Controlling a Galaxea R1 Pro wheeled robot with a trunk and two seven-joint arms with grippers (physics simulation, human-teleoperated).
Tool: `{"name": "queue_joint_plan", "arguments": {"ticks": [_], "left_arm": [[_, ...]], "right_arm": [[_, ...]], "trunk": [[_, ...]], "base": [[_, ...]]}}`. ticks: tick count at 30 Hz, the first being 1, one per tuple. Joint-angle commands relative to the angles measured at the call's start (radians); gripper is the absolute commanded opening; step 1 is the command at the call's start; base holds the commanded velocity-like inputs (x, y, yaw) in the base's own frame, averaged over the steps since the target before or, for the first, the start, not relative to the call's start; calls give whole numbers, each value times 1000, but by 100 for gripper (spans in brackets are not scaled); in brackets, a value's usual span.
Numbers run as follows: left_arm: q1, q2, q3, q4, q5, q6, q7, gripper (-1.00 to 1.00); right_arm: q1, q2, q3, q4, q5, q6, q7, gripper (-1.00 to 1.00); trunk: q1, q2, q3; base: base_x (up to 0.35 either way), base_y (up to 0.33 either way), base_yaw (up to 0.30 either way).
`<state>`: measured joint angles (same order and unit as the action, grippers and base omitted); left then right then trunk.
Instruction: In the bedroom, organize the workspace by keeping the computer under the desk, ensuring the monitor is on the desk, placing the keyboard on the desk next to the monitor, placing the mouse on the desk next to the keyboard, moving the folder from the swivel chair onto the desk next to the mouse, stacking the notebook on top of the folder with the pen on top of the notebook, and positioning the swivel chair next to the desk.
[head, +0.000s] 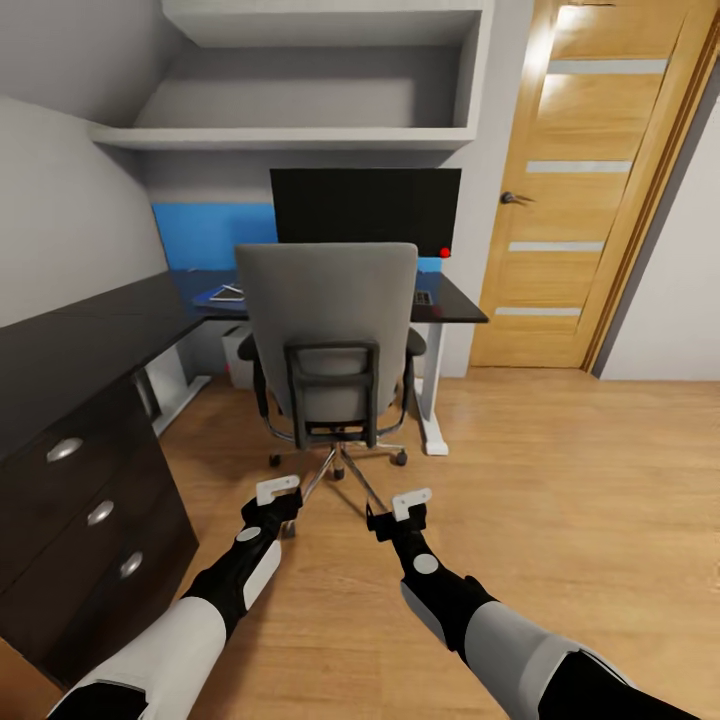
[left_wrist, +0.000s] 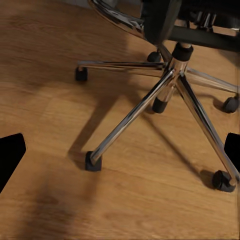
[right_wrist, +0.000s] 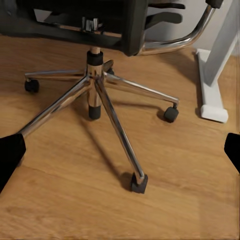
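I judge that I am at the end of the job, backing away from the swivel chair (head: 330, 345), which stands on the wooden floor (head: 560, 500) with its grey back toward me, close against the front edge of the desk (head: 70, 350). The left gripper (head: 278, 492) and the right gripper (head: 411, 503) hang low behind the chrome star base, both with the jaws wide and holding nothing. The monitor (head: 365, 210) stands on the desk at its far edge, a flat black screen behind the chair back. What lies on the seat I cannot tell, since the back hides it. The next move, I think, calls for backing away from the chair. The castors are small and black, and the chrome legs look smooth and shiny.
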<state>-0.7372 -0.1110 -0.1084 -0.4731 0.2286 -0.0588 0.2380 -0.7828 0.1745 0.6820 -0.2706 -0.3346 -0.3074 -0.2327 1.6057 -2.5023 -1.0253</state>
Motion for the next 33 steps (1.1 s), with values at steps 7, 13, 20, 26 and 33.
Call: {"name": "queue_joint_plan", "arguments": {"ticks": [7,13,20,26,33], "left_arm": [[-1,1,-8,1,11,-5,7,100],[-1,1,-8,1,11,-4,7,100],[-1,1,-8,1,12,-6,5,100],[-1,1,-7,0,13,-7,4,100],[-1,2,-5,-1,16,-4,4,100]], "right_arm": [[-1,0,8,1,-8,-4,-6,100],[-1,0,8,2,-8,-4,-5,100],[-1,0,8,2,-7,-4,-5,100],[-1,0,8,2,-7,-4,-6,100],[-1,0,8,2,-7,-4,-7,100]], "trunk": [[-4,1,26],[-13,16,48],[-40,65,70],[-63,107,89],[-90,156,111]], "base": [[-336,0,0],[-336,0,0],[-336,0,0],[-327,0,0],[-121,0,0]]}}
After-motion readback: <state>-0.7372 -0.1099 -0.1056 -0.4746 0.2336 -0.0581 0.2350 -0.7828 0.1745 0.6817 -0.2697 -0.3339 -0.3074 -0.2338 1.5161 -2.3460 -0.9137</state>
